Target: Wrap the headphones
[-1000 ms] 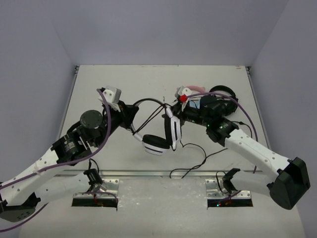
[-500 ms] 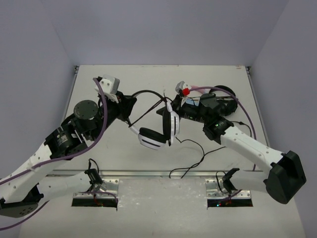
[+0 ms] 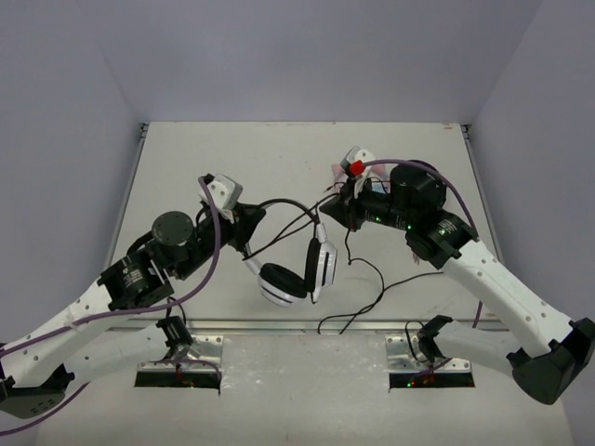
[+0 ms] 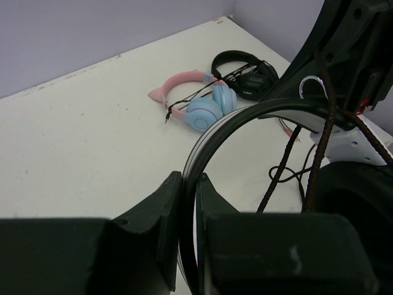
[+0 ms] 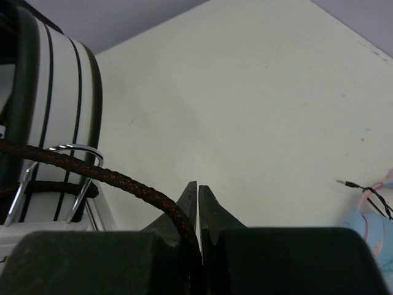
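Note:
The headphones (image 3: 296, 279) hang between my arms, white with black cushions, both ear cups pointing toward the near edge. My left gripper (image 3: 253, 228) is shut on the headband (image 4: 245, 120); in the left wrist view the band runs between the closed jaws (image 4: 190, 184). My right gripper (image 3: 333, 210) is shut on the thin black cable (image 5: 123, 179) just right of the headband, its tips (image 5: 198, 187) pressed together. The rest of the cable (image 3: 381, 283) trails in loops on the table toward the near edge.
Pink-and-blue cat-ear headphones (image 4: 202, 107) and all-black headphones (image 4: 245, 74) lie at the far right of the table, behind the right arm. Purple arm cables (image 3: 200, 251) hang beside both wrists. The table's front rail (image 3: 297, 327) runs just below the cable loops.
The left gripper has brought the headphones down and toward the near edge. The right gripper has shifted slightly right and back, with the cable still in it.

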